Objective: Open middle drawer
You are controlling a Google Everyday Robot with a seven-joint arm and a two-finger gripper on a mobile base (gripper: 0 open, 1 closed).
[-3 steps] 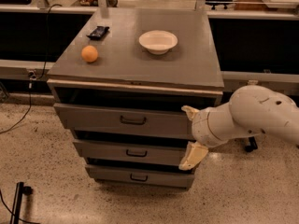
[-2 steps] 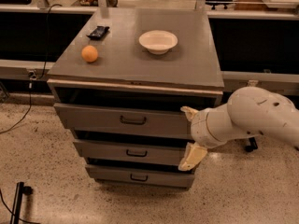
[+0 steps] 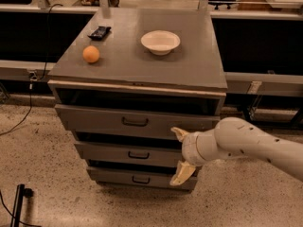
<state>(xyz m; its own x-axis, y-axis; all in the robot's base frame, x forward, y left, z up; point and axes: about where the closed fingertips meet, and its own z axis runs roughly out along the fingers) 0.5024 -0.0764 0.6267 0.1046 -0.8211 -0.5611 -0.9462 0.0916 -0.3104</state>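
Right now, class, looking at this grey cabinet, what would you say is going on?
A robot arm reaches in from the right. Its gripper is open at the right end of the middle drawer, with one finger above the front and one below. The drawer's handle sits ungrasped to the gripper's left. An orange, a white bowl and a small dark object rest on top.

The one camera looks down from above and in front, facing the drawer cabinet (image 3: 94, 121) squarely at moderate range, its grey surface (image 3: 189, 65) farther off and the gripper (image 3: 181, 153), jaws apart, near right.
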